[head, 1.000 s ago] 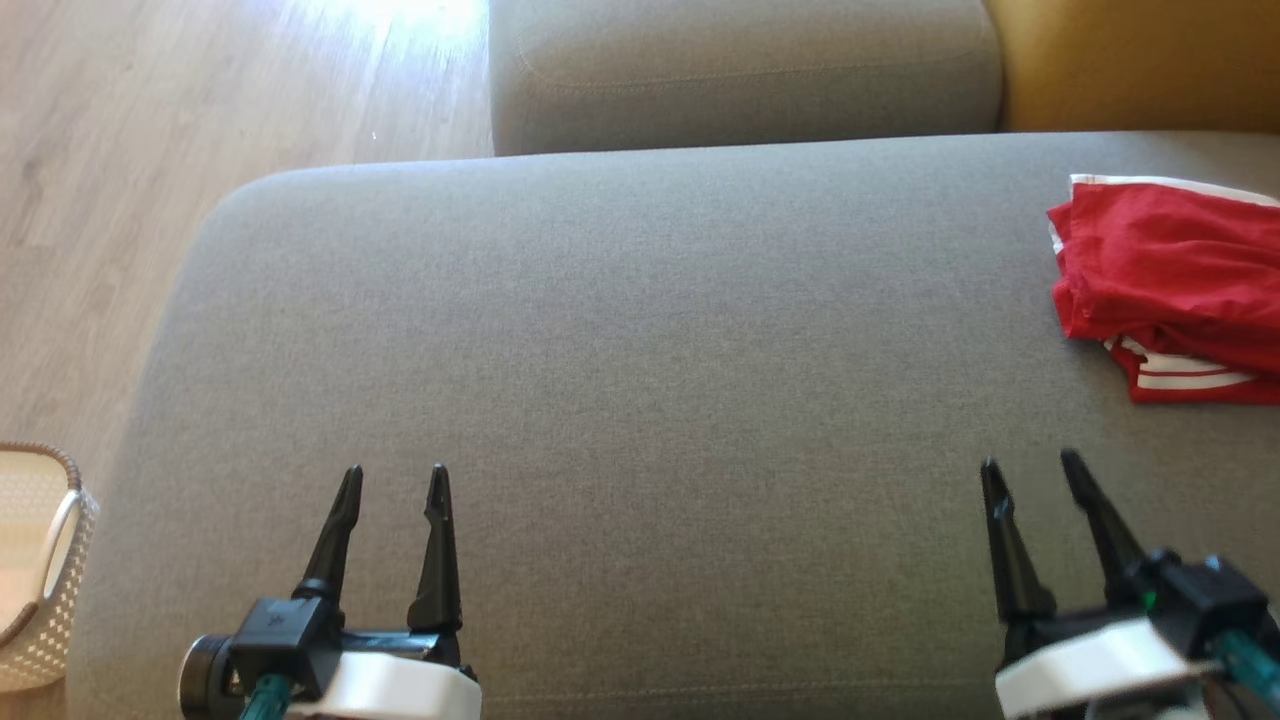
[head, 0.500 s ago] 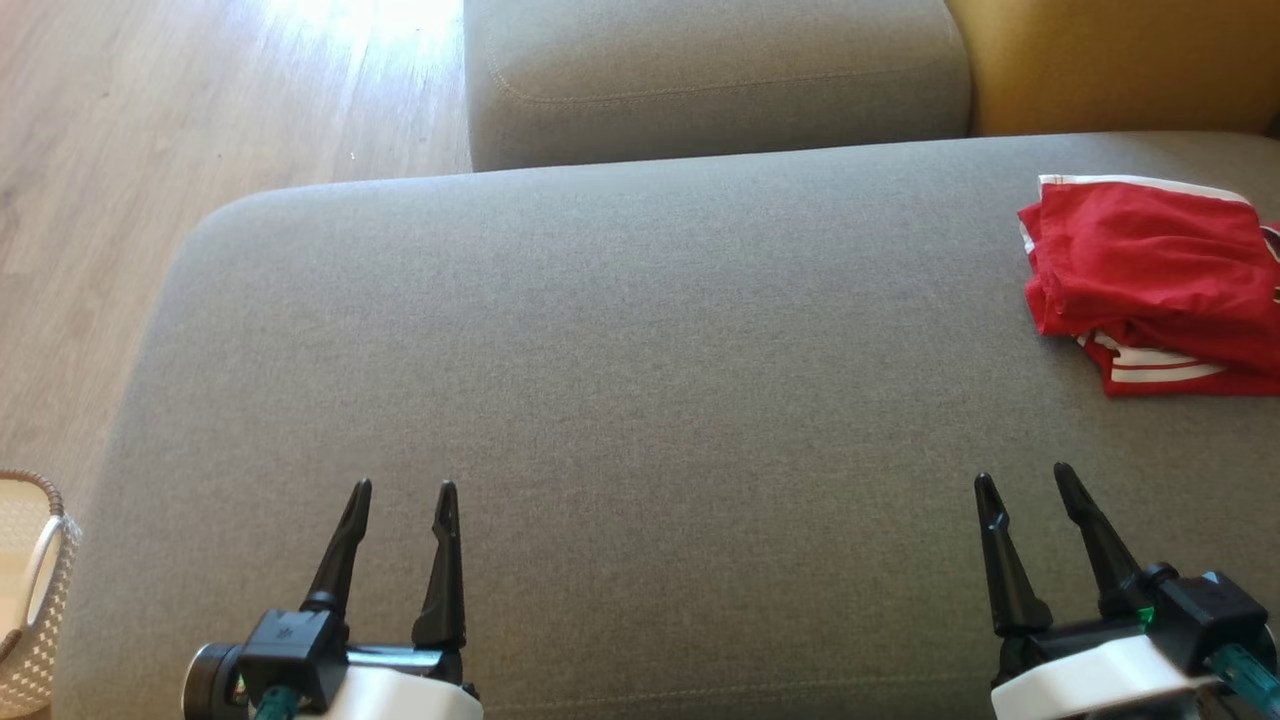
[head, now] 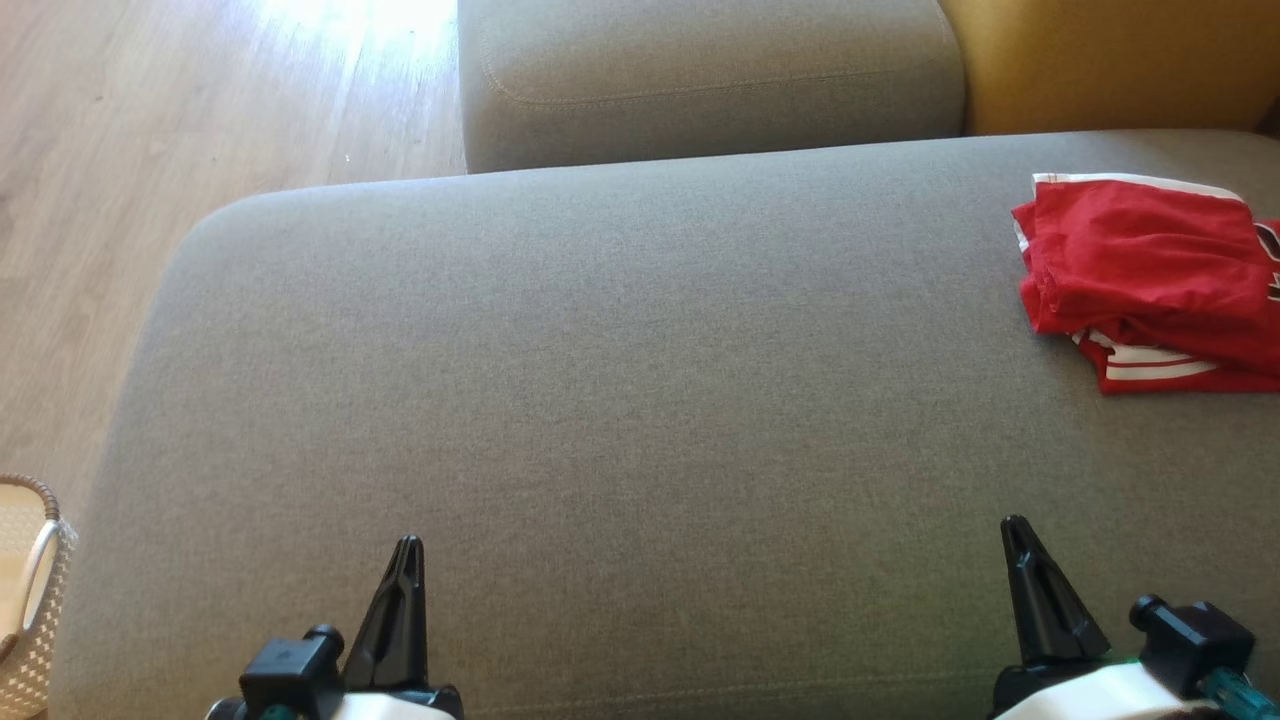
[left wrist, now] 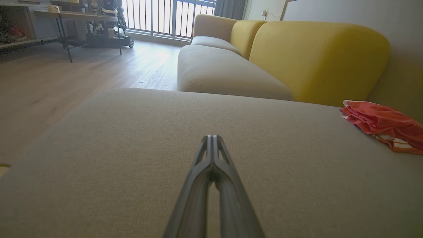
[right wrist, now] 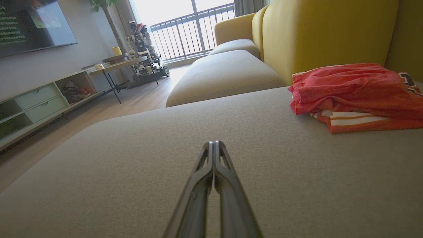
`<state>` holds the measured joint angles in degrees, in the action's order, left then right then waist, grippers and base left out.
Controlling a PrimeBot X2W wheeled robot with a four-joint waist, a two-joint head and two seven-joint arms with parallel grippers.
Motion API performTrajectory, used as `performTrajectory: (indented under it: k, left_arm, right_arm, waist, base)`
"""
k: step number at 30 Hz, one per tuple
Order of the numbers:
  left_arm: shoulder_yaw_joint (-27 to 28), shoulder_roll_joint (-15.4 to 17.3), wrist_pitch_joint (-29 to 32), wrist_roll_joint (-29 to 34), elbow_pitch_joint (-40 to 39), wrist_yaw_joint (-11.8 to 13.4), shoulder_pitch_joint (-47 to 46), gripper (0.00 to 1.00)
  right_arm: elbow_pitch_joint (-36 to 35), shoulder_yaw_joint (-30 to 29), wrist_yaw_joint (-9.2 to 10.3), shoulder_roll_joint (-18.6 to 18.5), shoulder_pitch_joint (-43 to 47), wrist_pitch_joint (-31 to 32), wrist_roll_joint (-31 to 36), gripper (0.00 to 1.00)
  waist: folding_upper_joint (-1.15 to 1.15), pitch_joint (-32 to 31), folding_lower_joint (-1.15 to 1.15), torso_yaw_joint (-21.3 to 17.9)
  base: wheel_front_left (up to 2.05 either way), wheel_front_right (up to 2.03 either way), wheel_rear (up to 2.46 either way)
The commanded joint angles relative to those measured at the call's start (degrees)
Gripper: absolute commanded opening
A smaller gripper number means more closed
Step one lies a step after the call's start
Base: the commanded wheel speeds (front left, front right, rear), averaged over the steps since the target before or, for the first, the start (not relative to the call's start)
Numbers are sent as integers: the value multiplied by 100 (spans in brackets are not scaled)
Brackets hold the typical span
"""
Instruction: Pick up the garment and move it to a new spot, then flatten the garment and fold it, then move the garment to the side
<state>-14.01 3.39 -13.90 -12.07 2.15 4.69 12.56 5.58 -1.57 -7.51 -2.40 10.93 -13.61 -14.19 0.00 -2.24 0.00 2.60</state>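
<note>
The broad grey sofa seat cushion [head: 640, 400] is showing matt, finely woven cloth. The folded red garment with white stripes [head: 1130, 260] is looking like thin, soft jersey. The pale plank floor [head: 150, 150] is showing wood grain and catching glossy glare. The yellow backrest [head: 1100, 60] is looking like matt upholstery. The left gripper [head: 408, 548] and right gripper [head: 1016, 528] are showing smooth, matt black plastic fingers. The white perforated basket [head: 25, 650] is looking like plastic.

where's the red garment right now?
Head view: the red garment lies folded in a bundle at the far right of the grey sofa seat, just before the yellow backrest, ahead and right of the shut right claw, apart from it.
</note>
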Motion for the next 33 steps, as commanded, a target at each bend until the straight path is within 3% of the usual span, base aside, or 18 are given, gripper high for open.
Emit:
performTrajectory:
  k: [1, 33]
  left_arm:
    - [75, 25, 22, -151, -154, -30, -237, 0]
    - [462, 129, 461, -2526, 283, -385, -725, 0]
  right_arm:
    - [-160, 0, 0, -41, -227, 27, -167, 0]
    - [127, 2, 1, -148, -648, 475, -2452, 0]
  waist:
    - [0, 2, 0, -2]
    - [0, 68, 0, -74]
  base:
    - [0, 0, 0]
    - [0, 0, 0]
